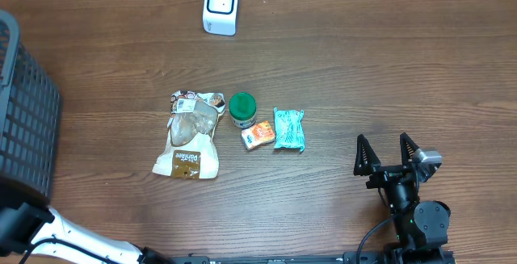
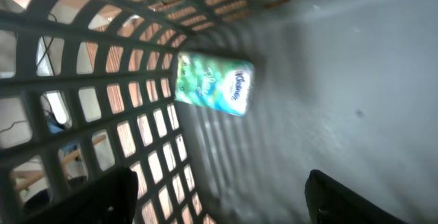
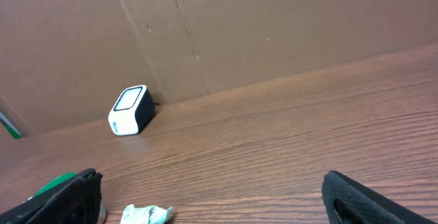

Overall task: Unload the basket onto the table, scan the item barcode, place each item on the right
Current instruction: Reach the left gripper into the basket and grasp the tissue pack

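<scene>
from where i stand, the white scanner (image 1: pixel 220 6) sits at the upper middle of the overhead view, backed against the cardboard wall (image 3: pixel 274 32), its dark window facing out over the tabletop (image 1: pixel 363 70). i'd guess that is so an item can be held up in front of it.

four things wait in a loose row at the centre of that view: a clear snack bag (image 1: pixel 190 135), a green-lidded tub (image 1: pixel 242 109), an orange packet (image 1: pixel 258 135) touching a teal packet (image 1: pixel 289 129). they lie within reach of either arm. the bag has a brown label with pale lettering, too small for me to read with any trust, and the other three labels are no clearer.

the dark basket (image 1: pixel 24 111) fills the left edge. the left wrist view looks down inside it, where a green kleenex pack (image 2: pixel 213 83) shows in the upper middle, the brand name plain in white. the view is blurred, so i can't tell if it rests on the floor of the basket or leans on the slatted wall. the left tool (image 2: pixel 220 176) is spread wide above it with nothing between its fingers. that reads to me as the pick-up spot for the next item.

the right tool (image 1: pixel 390 152) sits at the lower right of the overhead view, jaws fully apart and empty, well apart from the row. in its own view the scanner appears at centre left, so it is already aimed that way. the next item looks to be the kleenex pack in the basket.
</scene>
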